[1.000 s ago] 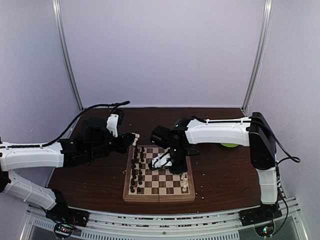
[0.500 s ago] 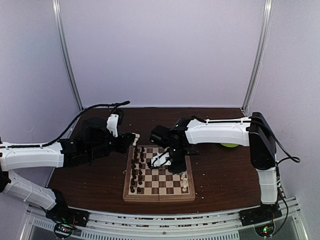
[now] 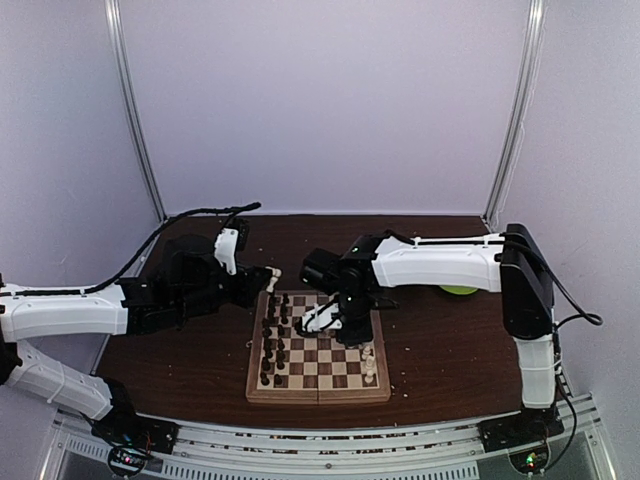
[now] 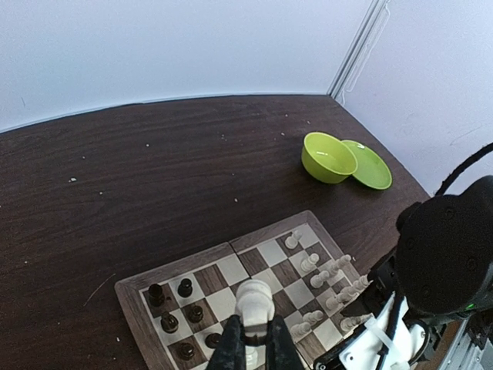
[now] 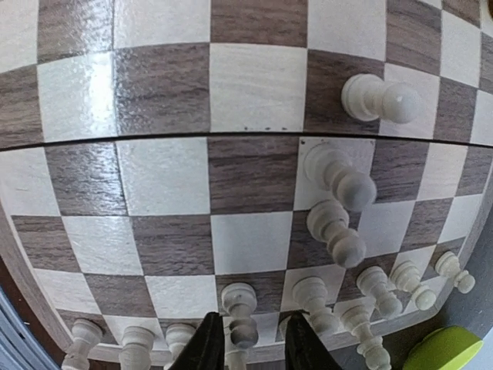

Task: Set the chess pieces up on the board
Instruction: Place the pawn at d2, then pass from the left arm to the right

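cream piece (image 4: 254, 297) pinched in left tool (image 4: 254, 333), over the board (image 4: 128, 290).

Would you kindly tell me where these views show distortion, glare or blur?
Right wrist: the board bows like a fisheye, with sheen on its upper-left squares. Left wrist: the left gripper and its white piece look soft. Top external: evenly lit, chess pieces too small to distinguish.

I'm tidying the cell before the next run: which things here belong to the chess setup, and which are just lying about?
Belongs to the job: board, dark pieces, white pieces, white piece in the left gripper.
Lying about: green bowl, green plate, pale crumbs on the table.
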`<state>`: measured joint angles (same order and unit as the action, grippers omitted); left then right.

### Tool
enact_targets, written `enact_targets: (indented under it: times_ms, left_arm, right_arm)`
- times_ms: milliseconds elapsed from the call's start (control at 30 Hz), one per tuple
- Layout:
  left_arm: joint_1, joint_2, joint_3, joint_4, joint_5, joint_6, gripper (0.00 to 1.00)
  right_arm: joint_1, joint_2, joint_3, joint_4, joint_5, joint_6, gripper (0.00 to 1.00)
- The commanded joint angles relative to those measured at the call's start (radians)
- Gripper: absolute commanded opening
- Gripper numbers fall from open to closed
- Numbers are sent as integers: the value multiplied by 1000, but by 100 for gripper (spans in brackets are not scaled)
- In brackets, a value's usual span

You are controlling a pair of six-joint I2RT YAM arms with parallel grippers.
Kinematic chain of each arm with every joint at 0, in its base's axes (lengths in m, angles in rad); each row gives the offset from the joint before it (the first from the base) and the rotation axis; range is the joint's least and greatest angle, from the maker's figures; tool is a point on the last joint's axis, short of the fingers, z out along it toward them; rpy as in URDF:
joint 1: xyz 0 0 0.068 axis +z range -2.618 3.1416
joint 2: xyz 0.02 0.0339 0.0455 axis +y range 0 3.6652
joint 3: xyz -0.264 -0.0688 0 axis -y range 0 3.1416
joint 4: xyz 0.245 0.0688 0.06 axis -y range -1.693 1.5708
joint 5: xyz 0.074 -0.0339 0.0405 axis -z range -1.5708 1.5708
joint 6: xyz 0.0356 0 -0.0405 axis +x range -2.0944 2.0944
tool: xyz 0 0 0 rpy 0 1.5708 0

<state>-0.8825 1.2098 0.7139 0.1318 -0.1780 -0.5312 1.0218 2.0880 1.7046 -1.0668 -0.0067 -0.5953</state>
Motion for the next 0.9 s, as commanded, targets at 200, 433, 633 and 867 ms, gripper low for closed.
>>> enact_targets:
  times_ms: [200, 433, 633, 867]
  left_arm:
    - [7, 14, 51, 312, 96, -2, 0]
    - [4, 101, 142, 598, 182, -6, 0]
    - [5, 178, 217, 819, 277, -55, 0]
    - [5, 265, 260, 988, 290, -232, 0]
  right_arm:
    - [-151, -401, 47, 98, -373, 176, 39]
    - [-438, -555, -250, 752, -988, 795, 45]
    - [-462, -544, -516, 1759, -1118, 1595, 50]
    - [-445, -478, -530, 2140, -1101, 1863, 51]
